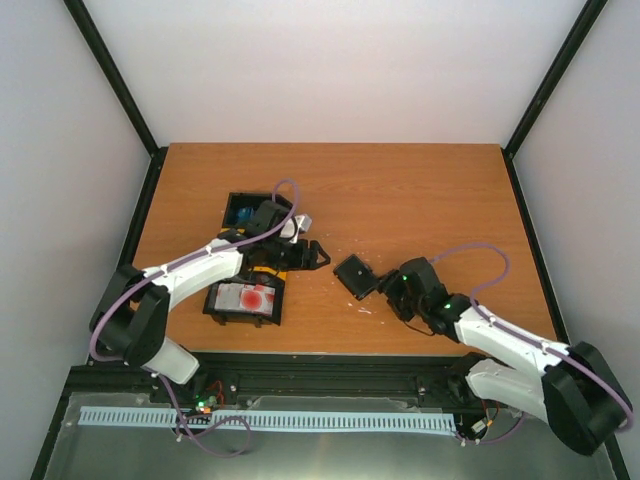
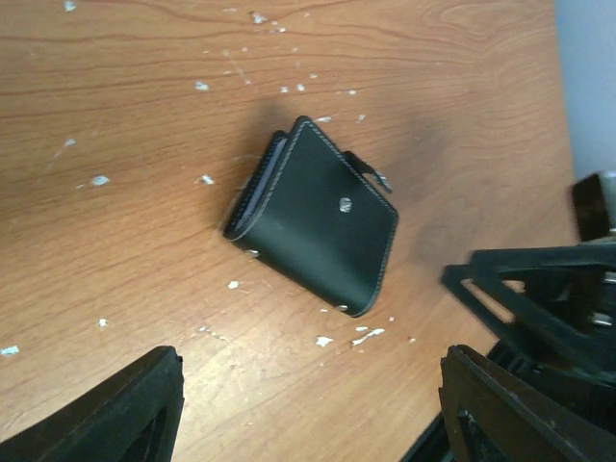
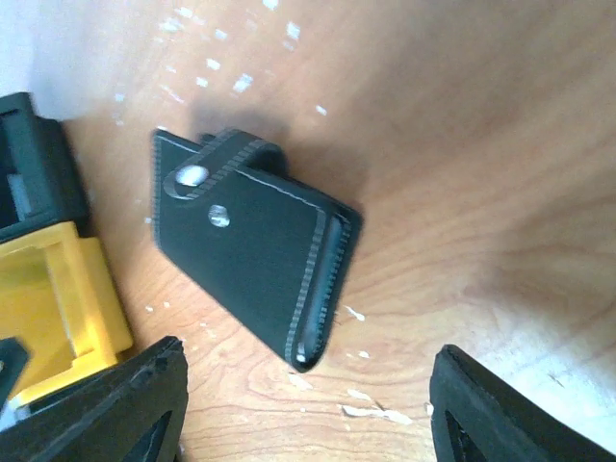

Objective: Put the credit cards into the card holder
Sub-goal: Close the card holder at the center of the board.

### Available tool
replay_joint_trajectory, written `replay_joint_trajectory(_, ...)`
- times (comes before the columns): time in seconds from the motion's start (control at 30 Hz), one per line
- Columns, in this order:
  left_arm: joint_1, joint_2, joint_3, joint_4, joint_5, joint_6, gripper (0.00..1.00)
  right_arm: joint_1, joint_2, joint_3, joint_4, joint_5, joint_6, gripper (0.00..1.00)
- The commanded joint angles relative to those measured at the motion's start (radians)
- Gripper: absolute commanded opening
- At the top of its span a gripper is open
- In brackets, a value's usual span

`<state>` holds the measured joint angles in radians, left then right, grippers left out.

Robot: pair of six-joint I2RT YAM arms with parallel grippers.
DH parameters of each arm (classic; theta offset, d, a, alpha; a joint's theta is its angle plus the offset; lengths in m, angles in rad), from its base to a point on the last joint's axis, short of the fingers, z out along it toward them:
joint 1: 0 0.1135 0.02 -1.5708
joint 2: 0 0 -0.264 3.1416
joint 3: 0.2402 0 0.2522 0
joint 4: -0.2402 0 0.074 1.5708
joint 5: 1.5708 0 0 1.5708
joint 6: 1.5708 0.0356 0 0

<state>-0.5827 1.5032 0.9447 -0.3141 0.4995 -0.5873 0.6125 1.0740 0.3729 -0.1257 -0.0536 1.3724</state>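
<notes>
The card holder (image 1: 353, 275) is a folded black wallet lying shut on the wooden table between my grippers. It shows in the left wrist view (image 2: 318, 217) and in the right wrist view (image 3: 250, 241) with its snap tab at its far edge. My left gripper (image 1: 320, 258) is open and empty just left of it; in its own view (image 2: 308, 423) the wallet lies ahead of the fingers. My right gripper (image 1: 384, 292) is open and empty just right of it (image 3: 308, 414). A white credit card with red blotches (image 1: 248, 298) lies in a black bin. A blue card (image 1: 243, 212) lies in another.
A black bin (image 1: 215, 305) stands at the front left and another black bin (image 1: 232, 200) further back. A yellow bin (image 3: 58, 308) stands between them, mostly under my left arm in the top view. White flecks dot the table (image 1: 420, 190).
</notes>
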Motion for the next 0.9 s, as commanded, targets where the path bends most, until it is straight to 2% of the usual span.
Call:
replay_joint_trajectory(0.0,-0.025,0.038,0.04,-0.008,-0.071,0.012,0.74,-0.044,-0.066,0.072,-0.133,0.018,-0.252,0.68)
replay_joint_trajectory(0.1,-0.046,0.095,0.046,0.01,-0.067,-0.024,0.69,-0.082,0.068,0.199,-0.234,-0.005,-0.515,0.68)
replay_joint_trajectory(0.13,-0.055,0.123,0.054,0.014,-0.065,-0.035,0.65,-0.086,0.126,0.251,-0.273,0.004,-0.582,0.67)
replay_joint_trajectory(0.2,-0.077,0.178,0.079,0.011,-0.065,-0.053,0.53,-0.096,0.218,0.331,-0.32,0.031,-0.665,0.58)
replay_joint_trajectory(0.27,-0.105,0.224,0.107,0.004,-0.088,-0.056,0.49,-0.117,0.281,0.388,-0.341,0.054,-0.684,0.44)
replay_joint_trajectory(0.37,-0.132,0.288,0.142,-0.006,-0.115,-0.058,0.49,-0.12,0.37,0.453,-0.381,0.129,-0.702,0.31)
replay_joint_trajectory(0.53,-0.135,0.336,0.167,-0.004,-0.145,-0.062,0.54,-0.117,0.496,0.497,-0.423,0.131,-0.75,0.25)
replay_joint_trajectory(0.7,-0.135,0.351,0.204,-0.063,-0.186,-0.032,0.54,-0.096,0.553,0.512,-0.439,0.003,-0.806,0.22)
replay_joint_trajectory(0.87,-0.135,0.343,0.203,-0.063,-0.199,-0.009,0.55,-0.067,0.506,0.447,-0.372,-0.164,-0.781,0.24)
